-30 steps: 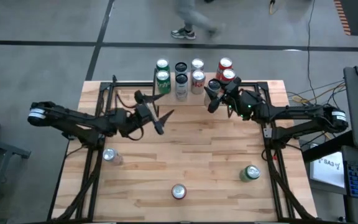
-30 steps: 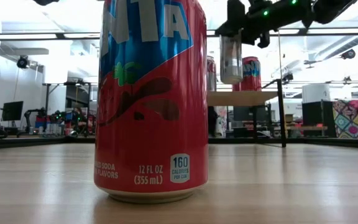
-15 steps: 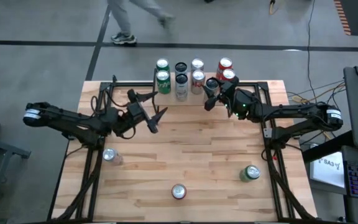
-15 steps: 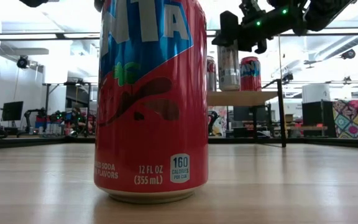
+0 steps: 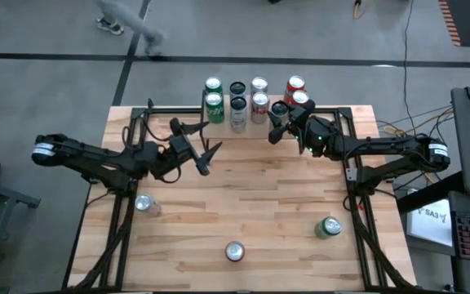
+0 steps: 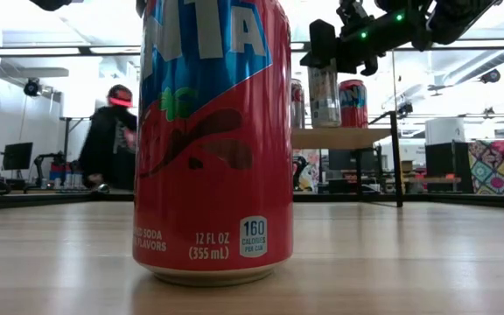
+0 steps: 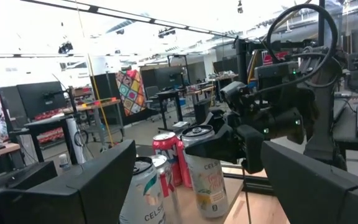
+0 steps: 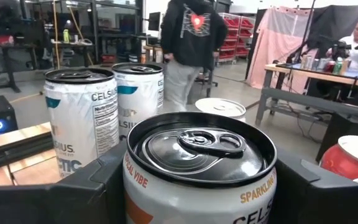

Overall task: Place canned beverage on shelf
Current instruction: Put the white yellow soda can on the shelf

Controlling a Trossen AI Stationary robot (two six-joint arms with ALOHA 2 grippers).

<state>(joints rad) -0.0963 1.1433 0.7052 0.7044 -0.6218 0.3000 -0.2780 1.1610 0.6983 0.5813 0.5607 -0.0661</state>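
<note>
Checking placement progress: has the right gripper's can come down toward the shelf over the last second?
Yes. In the low view the can held by the right gripper has been lowered toward the shelf board.

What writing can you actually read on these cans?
"12 FL OZ (355 mL)" and "160 CALORIES PER CAN": big red can at the front.
"CELSIUS": white can on the shelf.
"SPARKLING" and "VIBE": can in the right end effector.
Other cans' labels are too small or cut off to read.

Red can (image 6: 213, 140) — "12 FL OZ (355 mL)", "160"; white can (image 8: 79, 124) — "CELSIUS".
</note>
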